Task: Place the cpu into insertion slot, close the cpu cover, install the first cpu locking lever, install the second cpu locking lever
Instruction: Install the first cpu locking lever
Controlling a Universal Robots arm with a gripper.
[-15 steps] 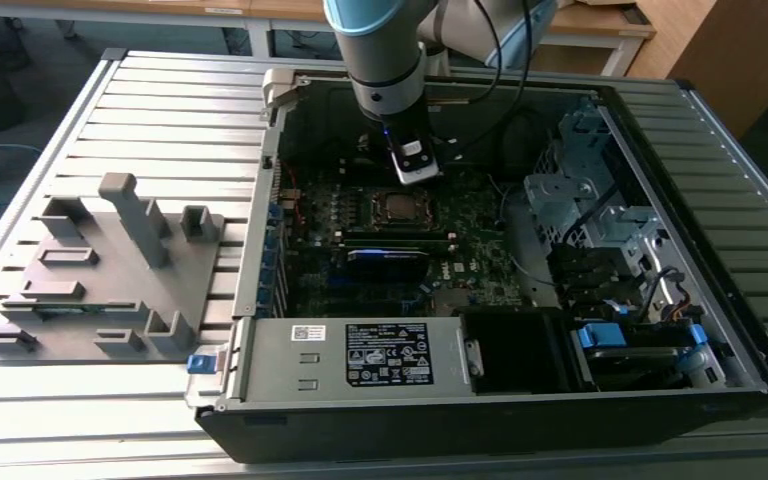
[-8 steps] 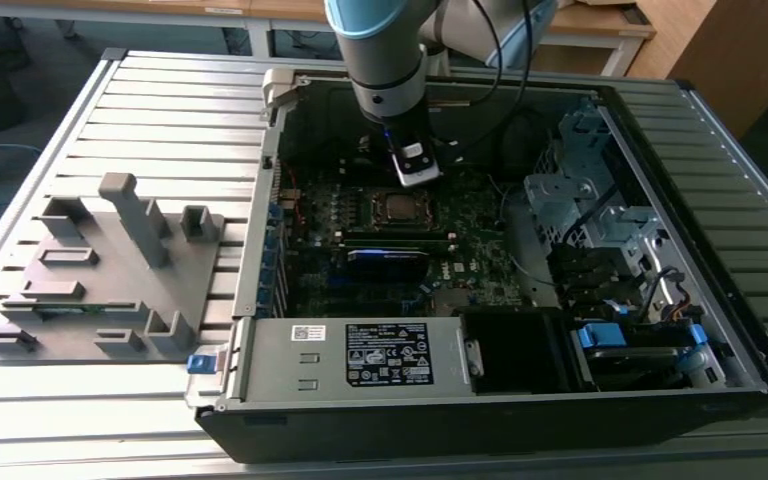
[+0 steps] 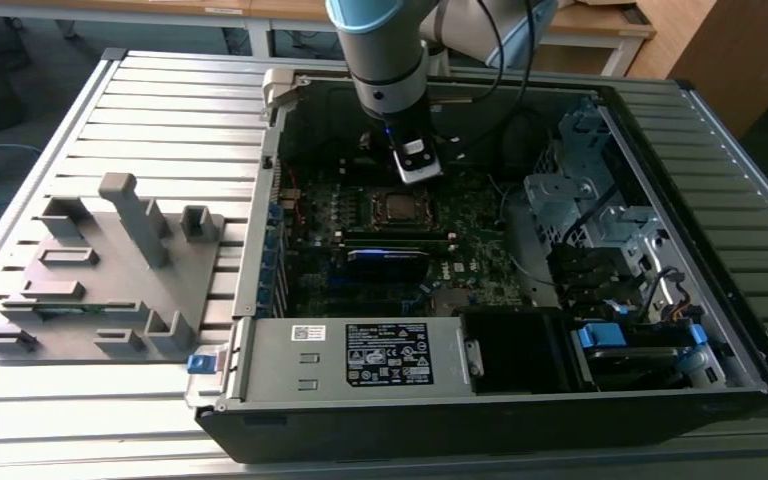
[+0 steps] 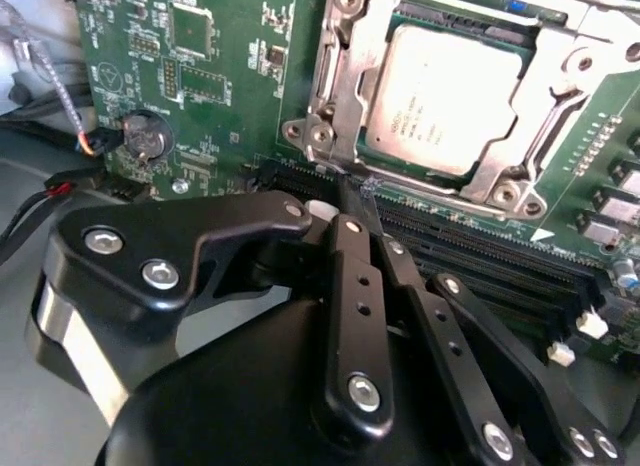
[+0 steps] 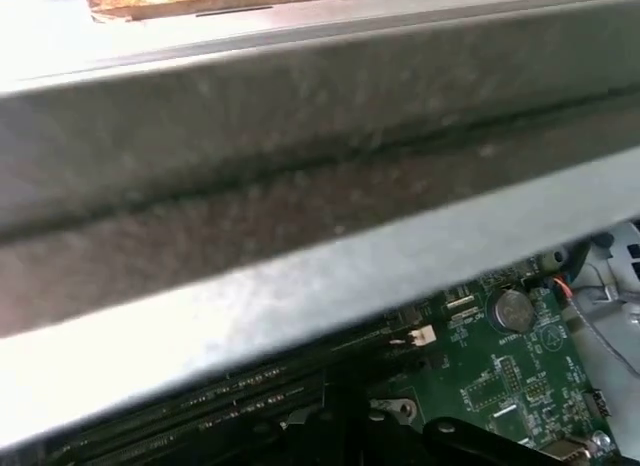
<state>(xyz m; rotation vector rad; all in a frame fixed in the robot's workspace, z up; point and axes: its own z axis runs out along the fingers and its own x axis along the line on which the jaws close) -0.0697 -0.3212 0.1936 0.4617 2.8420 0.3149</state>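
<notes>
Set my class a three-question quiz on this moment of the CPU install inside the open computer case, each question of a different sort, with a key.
1. True or false: the cpu already lies in the insertion slot.
2. Multiple choice: the cpu cover is (A) lying on the grey fixture outside the case, (B) down around the chip, (C) held in the gripper.
3. Short answer: in the second wrist view, which part of the motherboard is the gripper nearest to?

Key
1. True.
2. B.
3. The corner of the socket frame, by the long black memory slots.
</notes>
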